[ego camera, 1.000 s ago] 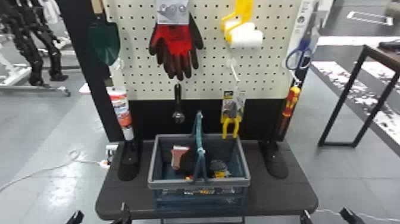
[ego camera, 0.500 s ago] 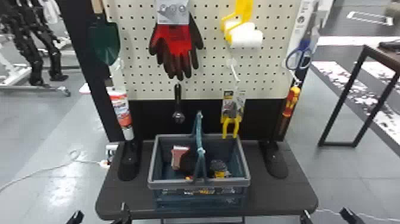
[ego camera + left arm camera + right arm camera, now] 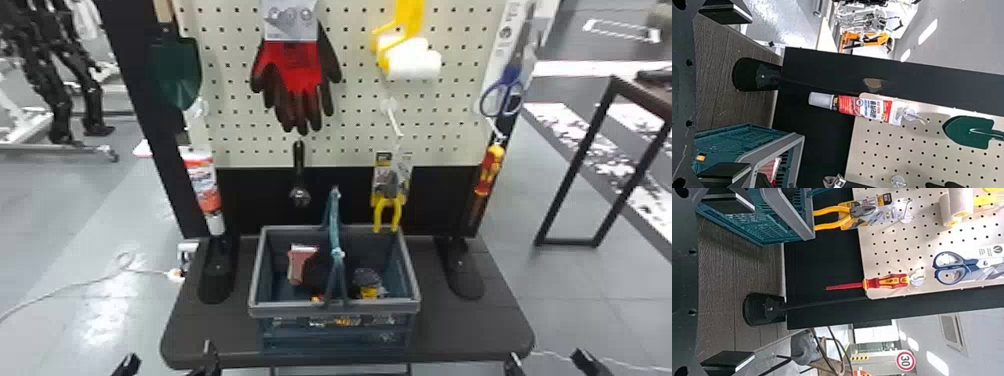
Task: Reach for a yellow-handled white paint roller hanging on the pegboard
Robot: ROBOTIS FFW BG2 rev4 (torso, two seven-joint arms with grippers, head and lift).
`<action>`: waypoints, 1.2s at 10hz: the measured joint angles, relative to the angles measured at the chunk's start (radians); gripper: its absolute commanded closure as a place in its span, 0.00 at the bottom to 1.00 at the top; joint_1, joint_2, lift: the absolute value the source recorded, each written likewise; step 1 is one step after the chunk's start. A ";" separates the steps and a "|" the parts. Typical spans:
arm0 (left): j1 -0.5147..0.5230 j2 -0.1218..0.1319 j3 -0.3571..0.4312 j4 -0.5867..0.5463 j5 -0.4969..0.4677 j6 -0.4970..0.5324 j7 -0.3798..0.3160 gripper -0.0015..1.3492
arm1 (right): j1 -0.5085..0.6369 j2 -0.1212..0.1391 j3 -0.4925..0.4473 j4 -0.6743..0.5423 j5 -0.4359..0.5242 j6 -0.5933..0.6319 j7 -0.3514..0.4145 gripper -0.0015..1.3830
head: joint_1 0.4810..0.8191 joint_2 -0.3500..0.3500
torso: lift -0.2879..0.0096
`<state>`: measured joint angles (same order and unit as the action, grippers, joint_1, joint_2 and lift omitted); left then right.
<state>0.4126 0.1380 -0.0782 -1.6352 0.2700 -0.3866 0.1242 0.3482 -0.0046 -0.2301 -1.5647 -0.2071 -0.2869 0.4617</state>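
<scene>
Presently the right gripper (image 3: 547,359) is waiting low beside the near right corner of the table (image 3: 465,330), its two fingers standing wide apart and holding nothing. To its left, beside the other near corner, the left gripper (image 3: 169,356) is also staying empty, with fingers parted.

Ahead of the right gripper and to its left, the basket (image 3: 256,270) is standing on the table. More forward and above it, the pliers (image 3: 388,207) are hanging near the basket's far rim, while the screwdriver (image 3: 489,172) and, higher, the scissors (image 3: 502,97) are hanging ahead of this hand. The roller (image 3: 412,62) is hanging on the pegboard (image 3: 350,145), high, forward and to the left of the right gripper, well apart from it. Beyond it to the left, the gloves (image 3: 302,70) are hanging.

So, in my judgement, the task is standing at its beginning, the reach. The right gripper is seeming the nearer choice. The next move is asking it to rise, go forward and turn inward, passing clear of the basket handle (image 3: 335,225) and pliers, and keeping its fingers parted for the yellow handle (image 3: 411,17).
</scene>
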 measured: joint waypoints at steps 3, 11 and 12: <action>0.000 0.000 0.000 0.000 0.000 0.000 0.000 0.00 | 0.000 0.000 0.000 0.000 0.000 0.000 0.000 0.00 | 0.20 0.50 | 0.63; 0.000 0.000 0.000 0.000 0.000 0.000 0.000 0.00 | 0.000 0.000 0.000 0.000 0.000 0.000 0.000 0.00 | 0.20 0.50 | 0.63; 0.000 0.000 0.000 0.000 0.000 0.000 0.000 0.00 | 0.000 0.000 0.000 0.000 0.000 0.000 0.000 0.00 | 0.20 0.50 | 0.63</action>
<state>0.4126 0.1380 -0.0782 -1.6352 0.2700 -0.3866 0.1242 0.3482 -0.0046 -0.2301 -1.5647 -0.2071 -0.2869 0.4617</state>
